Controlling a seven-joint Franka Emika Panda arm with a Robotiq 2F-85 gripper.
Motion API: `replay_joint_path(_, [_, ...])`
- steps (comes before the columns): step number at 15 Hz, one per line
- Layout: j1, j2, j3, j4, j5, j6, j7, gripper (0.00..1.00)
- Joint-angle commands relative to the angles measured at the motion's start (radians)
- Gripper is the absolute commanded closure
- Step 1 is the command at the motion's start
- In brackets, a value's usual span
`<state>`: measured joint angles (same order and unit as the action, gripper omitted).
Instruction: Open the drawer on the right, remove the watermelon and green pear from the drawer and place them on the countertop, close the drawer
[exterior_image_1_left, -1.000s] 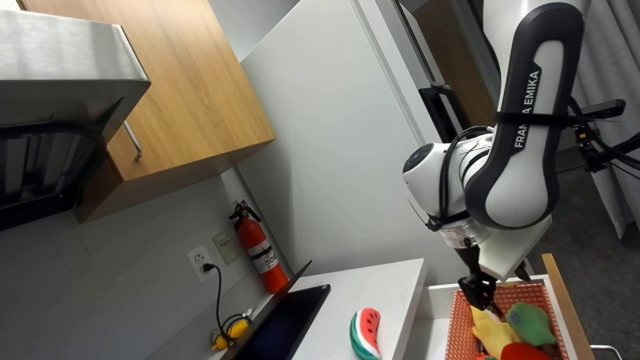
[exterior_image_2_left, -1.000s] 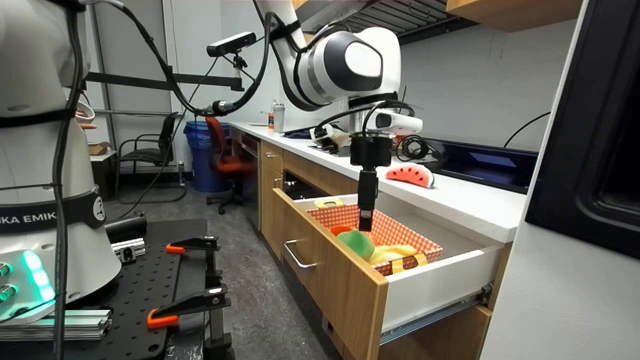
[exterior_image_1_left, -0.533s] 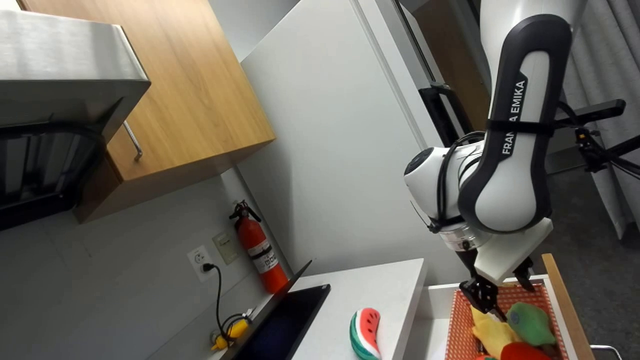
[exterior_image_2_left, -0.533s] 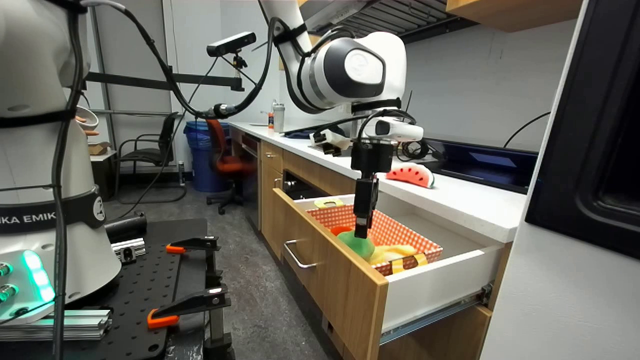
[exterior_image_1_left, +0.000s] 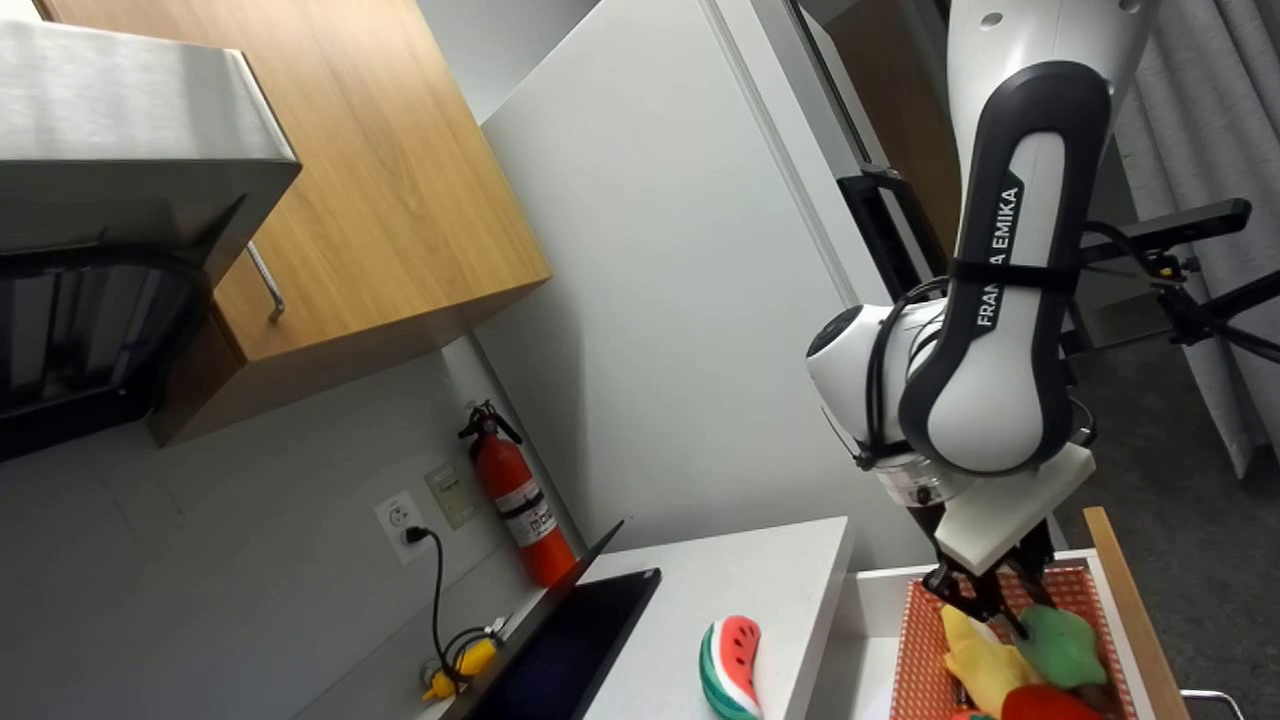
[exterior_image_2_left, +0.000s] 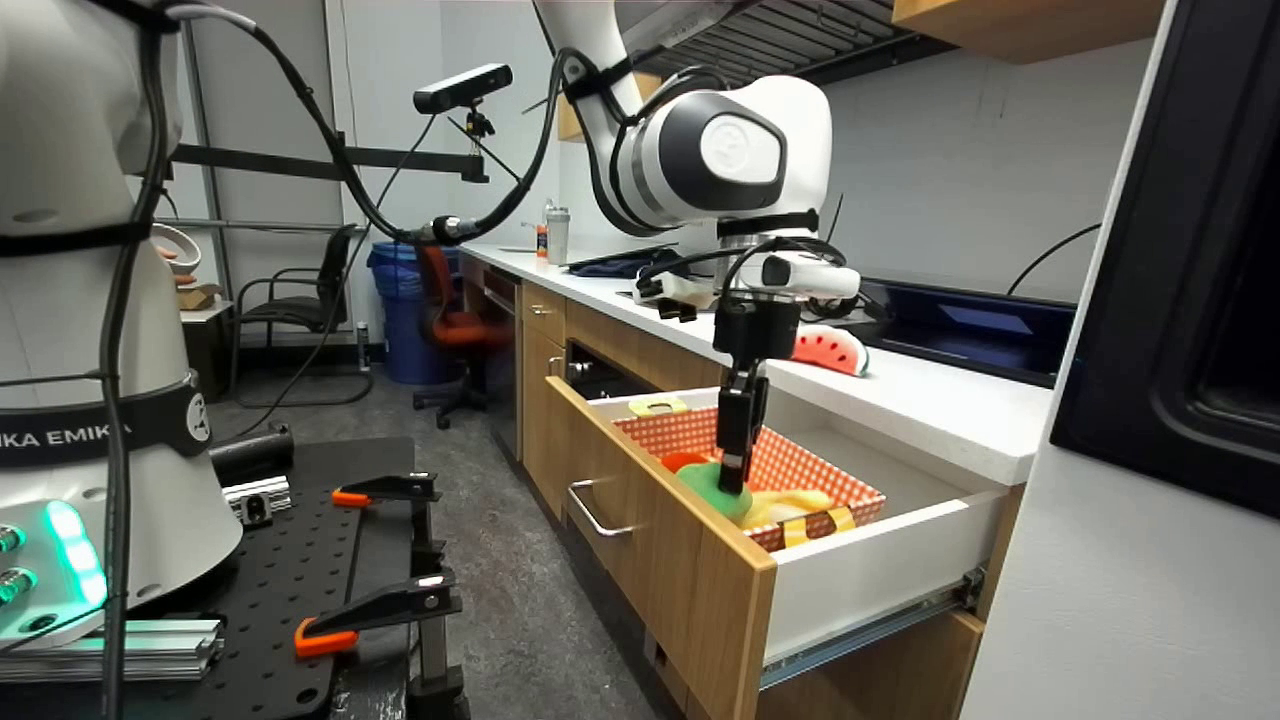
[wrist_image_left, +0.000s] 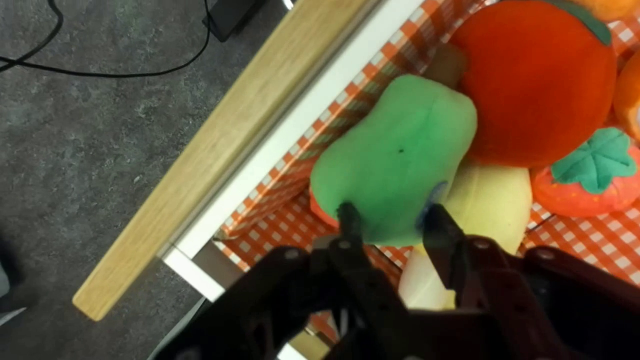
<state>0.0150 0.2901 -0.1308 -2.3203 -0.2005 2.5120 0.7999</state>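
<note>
Gauging green pear (wrist_image_left: 395, 150): likely light, squashy | I'd pinch deep across its broad end | gripper (wrist_image_left: 391, 212): tips against it, can't tell whether clenched

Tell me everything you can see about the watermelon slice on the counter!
The watermelon slice is a curved toy wedge: red flesh with little dark seeds, a white band, then a green rind that looks striped. It looks soft and stuffed, like plush fabric. It lies on the white countertop, near the edge by the open drawer, with its red side turned toward the drawer. Nothing but the countertop seems to touch it. Its underside is hidden.
</note>
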Motion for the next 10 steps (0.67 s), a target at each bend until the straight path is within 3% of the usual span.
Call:
replay_joint_path(1, [-0.008,0.028,-0.009,0.041,0.043,-0.014,-0.038,0.92])
replay_joint_path(3, [-0.003,0.032,-0.014,0.044,0.034,-0.015,-0.037,1.0])
replay_joint_path(10, [0.04,-0.046,-0.031,-0.003,-0.068,-0.015,-0.031,0.99])
